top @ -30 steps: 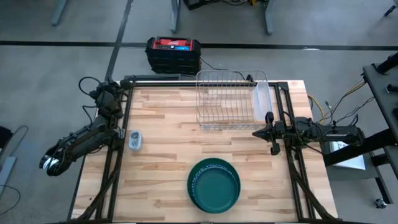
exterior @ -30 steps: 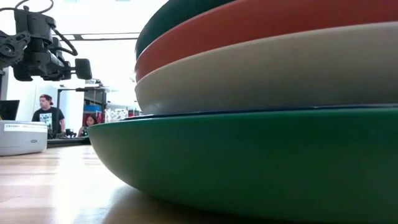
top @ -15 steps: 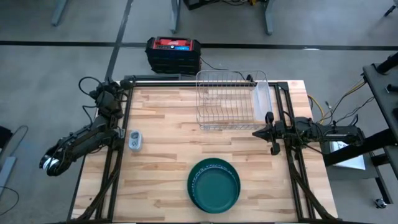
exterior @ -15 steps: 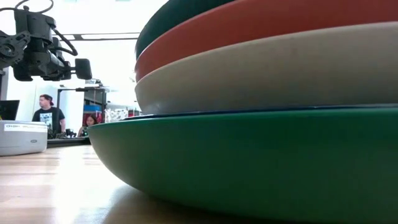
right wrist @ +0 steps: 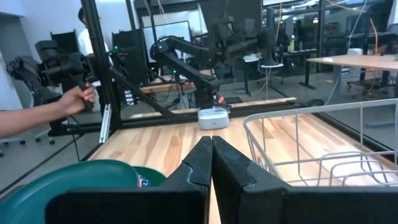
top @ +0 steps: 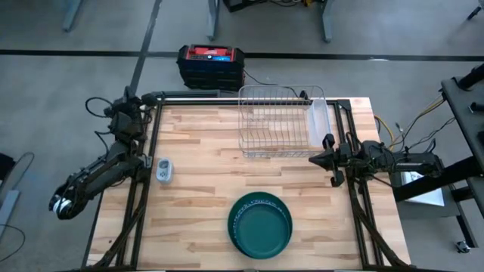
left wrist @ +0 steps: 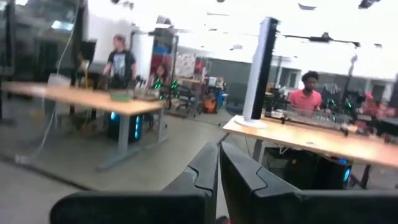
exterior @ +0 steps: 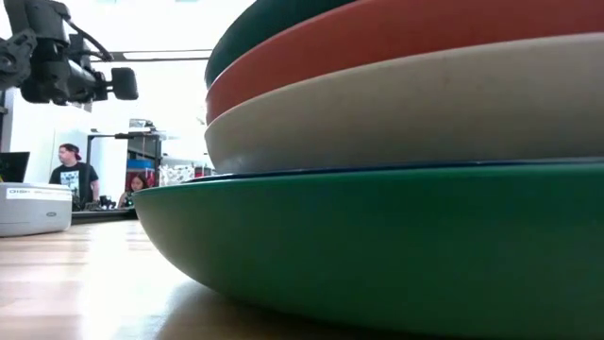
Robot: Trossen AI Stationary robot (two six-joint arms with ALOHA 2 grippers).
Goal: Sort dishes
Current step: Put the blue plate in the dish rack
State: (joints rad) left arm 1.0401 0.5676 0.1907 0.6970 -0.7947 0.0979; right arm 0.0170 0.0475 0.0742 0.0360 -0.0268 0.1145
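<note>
Where the counter (top: 204, 189) came nearest to you, the dishes (top: 260, 224) sat stacked near its front edge, a little right of centre: a dark green plate with a pale pattern round its rim showed on top from above, and from counter height you saw a wide green dish (exterior: 396, 246) at the bottom, a white one (exterior: 425, 104) on it, an orange one (exterior: 377, 42) above that, and a dark green one (exterior: 255, 24) on top. Nothing touched the stack. Farther back on the left, a small grey-and-white box (top: 164, 171) lay close to the counter's left edge. The left tool (top: 62, 208) hung off the counter's left side, beyond the frame and well away from the dishes, its two fingers (left wrist: 205, 171) pressed together with nothing between them and pointing out into the room. The right tool (top: 312, 161) sat at the counter's right edge, level with the front of the wire rack (top: 276, 121) and pointing inward across the counter; its fingers (right wrist: 202, 158) were also pinched tight on nothing. The rack stood at the back of the counter, right of centre, with a clear plastic tray (top: 318, 121) along its right side. Behind the counter a black-and-red case (top: 211, 66) rested on the floor. At the far left side a person's hand (right wrist: 78, 98) gripped the black handle of a separate arm, and more people showed in the room beyond.
</note>
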